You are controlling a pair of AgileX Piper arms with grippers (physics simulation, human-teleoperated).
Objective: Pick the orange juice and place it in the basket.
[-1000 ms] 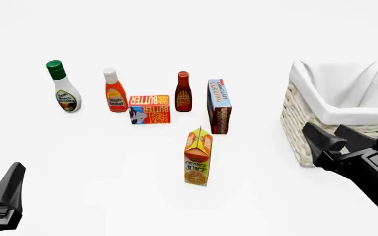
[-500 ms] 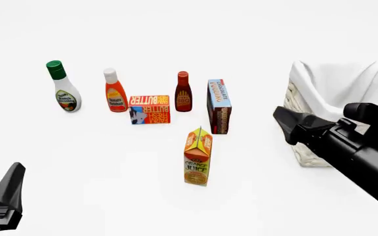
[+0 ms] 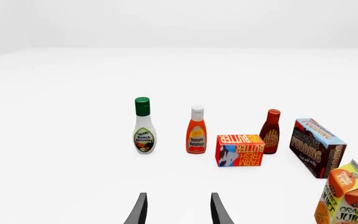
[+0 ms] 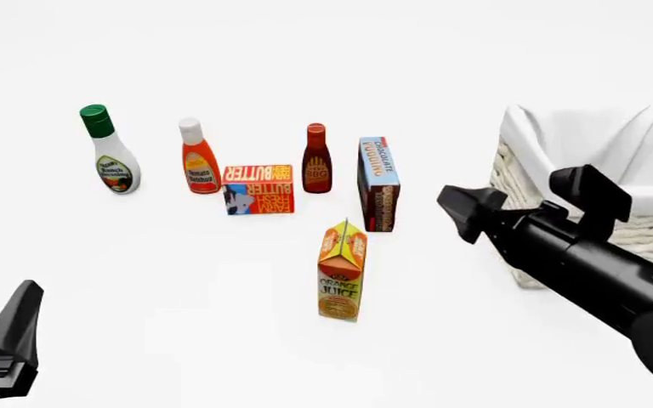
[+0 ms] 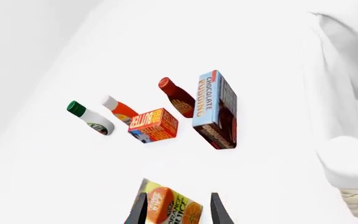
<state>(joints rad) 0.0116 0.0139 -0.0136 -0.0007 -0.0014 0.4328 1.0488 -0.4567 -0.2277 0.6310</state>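
Observation:
The orange juice [image 4: 342,272] carton stands upright at the table's front middle. It also shows in the left wrist view [image 3: 347,200] and in the right wrist view [image 5: 169,207]. The basket [image 4: 553,140] stands at the right, partly behind my right arm; its liner shows in the right wrist view [image 5: 347,158]. My right gripper [image 4: 519,194] is open and empty, in the air between the carton and the basket, above and right of the carton. In the right wrist view, the gripper [image 5: 177,207] points past the carton, which is cut off at the bottom edge. My left gripper [image 4: 9,331] is open and empty at the front left corner, also seen in its wrist view [image 3: 177,212].
Behind the carton stand, left to right, a ranch dressing bottle [image 4: 109,157], a ketchup bottle [image 4: 200,161], a butter box [image 4: 258,189], a BBQ sauce bottle [image 4: 316,161] and a chocolate pudding box [image 4: 379,183] closest to the carton.
My right arm has moved left, away from the basket's front toward the carton, and its wrist has rolled. The left arm and all objects have stayed still.

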